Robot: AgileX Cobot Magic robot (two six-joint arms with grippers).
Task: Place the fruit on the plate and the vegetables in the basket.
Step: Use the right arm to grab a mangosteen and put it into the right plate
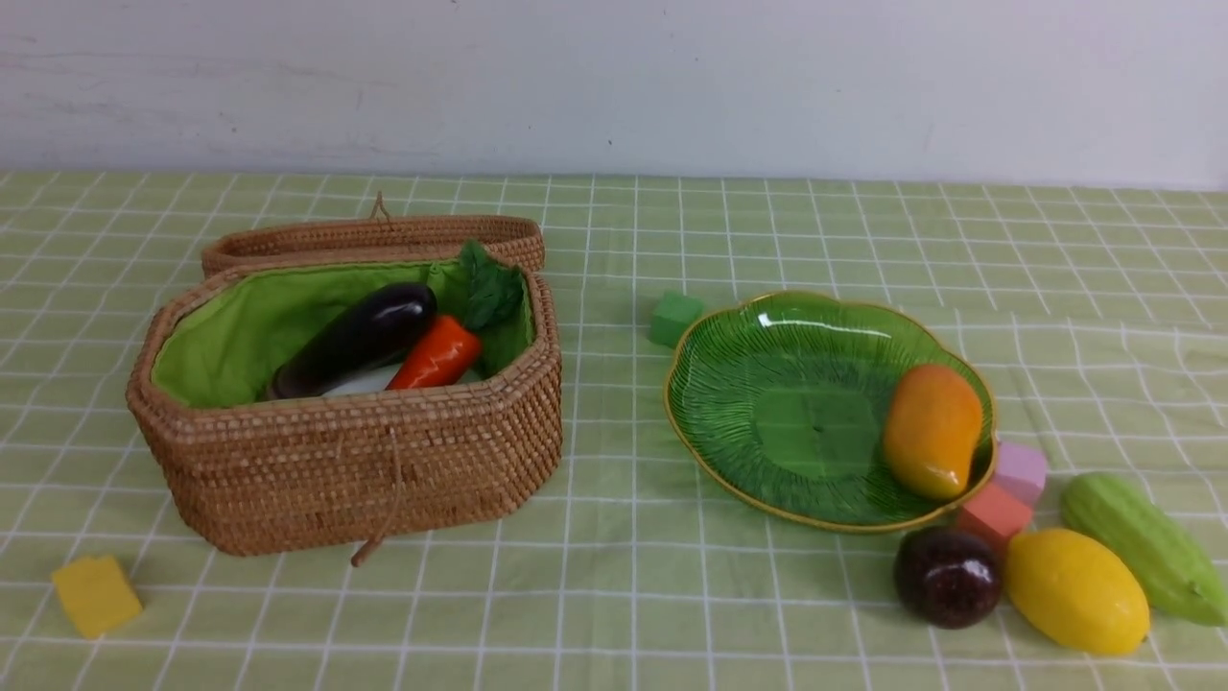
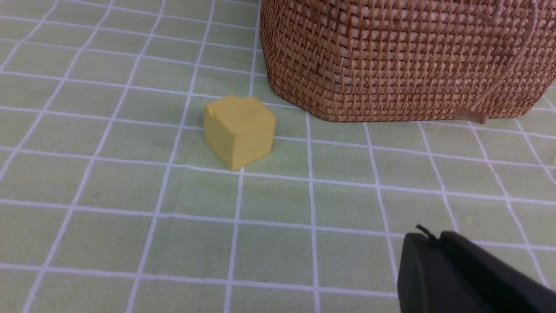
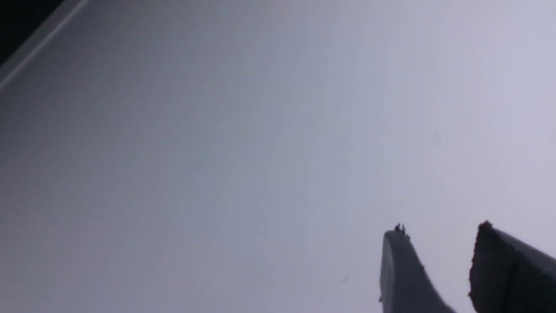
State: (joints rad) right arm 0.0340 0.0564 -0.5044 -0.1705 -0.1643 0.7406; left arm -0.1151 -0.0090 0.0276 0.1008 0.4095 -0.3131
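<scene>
Orange-yellow mango (image 1: 932,430) lies on green plate (image 1: 767,384). Dark ball (image 1: 948,576), lemon (image 1: 1074,590) and gourd (image 1: 1142,542) sit on the cloth beside its rim. Eggplant (image 1: 360,336), carrot (image 1: 436,355) and radish (image 1: 360,384) are in the open basket (image 1: 355,470). Left gripper (image 2: 434,237) is low near the basket wall, jaws together. Right gripper (image 3: 441,230) faces a blank surface, jaws apart.

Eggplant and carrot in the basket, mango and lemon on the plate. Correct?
Not the lemon. The front view shows only the mango on the plate; the lemon lies on the tablecloth near the plate's rim. The eggplant and carrot are in the basket, as you said.
</scene>
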